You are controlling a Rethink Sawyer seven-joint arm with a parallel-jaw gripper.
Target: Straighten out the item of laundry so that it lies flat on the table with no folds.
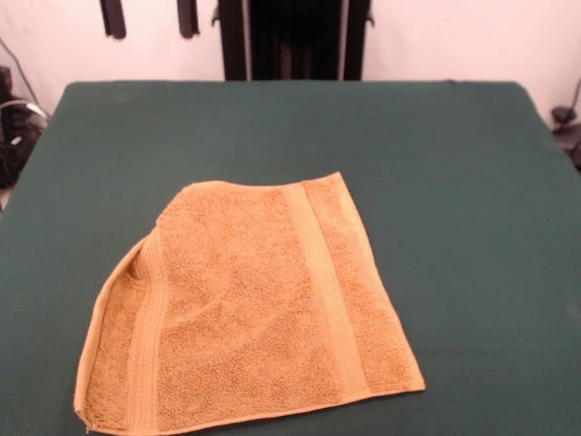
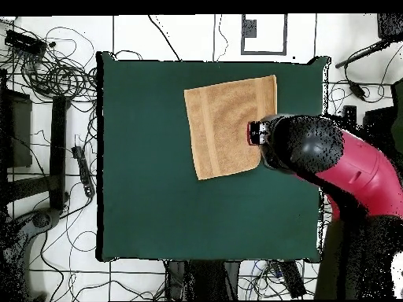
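Observation:
The item of laundry (image 1: 250,313) is a golden-orange towel spread on the near half of the green table (image 1: 454,182). One ribbed band runs down its right side and another down its left. Its far left corner is turned in, so that edge slants and bulges slightly. In the overhead view the towel (image 2: 224,126) lies toward the table's (image 2: 157,197) top right, with the red and black arm (image 2: 338,161) hanging over its right edge. My gripper (image 1: 151,18) shows only as two black fingertips (image 1: 113,18) at the top edge, high above the table, open and holding nothing.
Tangled cables (image 2: 55,71) and stands (image 2: 57,149) lie on the floor left of the table in the overhead view. More cables and dark gear (image 1: 14,127) sit past the table's left edge in the front view. A black device (image 1: 565,127) sits at its right edge.

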